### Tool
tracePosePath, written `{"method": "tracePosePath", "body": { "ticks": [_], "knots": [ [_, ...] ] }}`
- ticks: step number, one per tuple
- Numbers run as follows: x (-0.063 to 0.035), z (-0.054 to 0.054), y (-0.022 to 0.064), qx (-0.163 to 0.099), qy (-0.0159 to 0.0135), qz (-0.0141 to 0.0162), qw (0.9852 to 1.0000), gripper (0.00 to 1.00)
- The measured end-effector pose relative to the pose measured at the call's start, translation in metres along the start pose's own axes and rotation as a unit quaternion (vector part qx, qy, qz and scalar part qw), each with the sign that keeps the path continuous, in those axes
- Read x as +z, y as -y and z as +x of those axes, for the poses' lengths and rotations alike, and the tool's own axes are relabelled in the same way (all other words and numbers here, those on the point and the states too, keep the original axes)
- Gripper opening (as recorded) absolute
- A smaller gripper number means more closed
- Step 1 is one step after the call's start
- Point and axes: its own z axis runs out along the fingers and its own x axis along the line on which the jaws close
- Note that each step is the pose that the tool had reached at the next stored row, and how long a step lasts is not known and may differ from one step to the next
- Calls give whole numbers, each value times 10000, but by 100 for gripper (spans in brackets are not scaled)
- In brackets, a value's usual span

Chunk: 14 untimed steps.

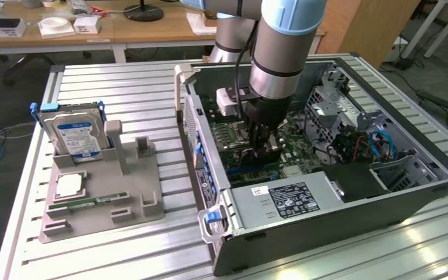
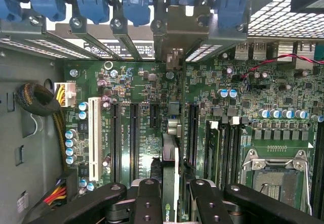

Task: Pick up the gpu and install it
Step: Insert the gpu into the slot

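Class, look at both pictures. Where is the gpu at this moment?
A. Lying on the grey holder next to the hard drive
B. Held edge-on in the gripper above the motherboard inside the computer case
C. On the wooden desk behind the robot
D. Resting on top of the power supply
B: the gripper holds the gpu edge-on between its fingers over the motherboard slots, inside the open computer case.
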Motion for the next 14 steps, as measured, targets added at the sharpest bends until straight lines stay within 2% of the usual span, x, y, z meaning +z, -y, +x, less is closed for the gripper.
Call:
{"method": "tracePosePath", "body": {
  "ticks": [14],
  "knots": [
    [26, 0, -1, 0, 0, 0, 10000, 26]
  ]
}}
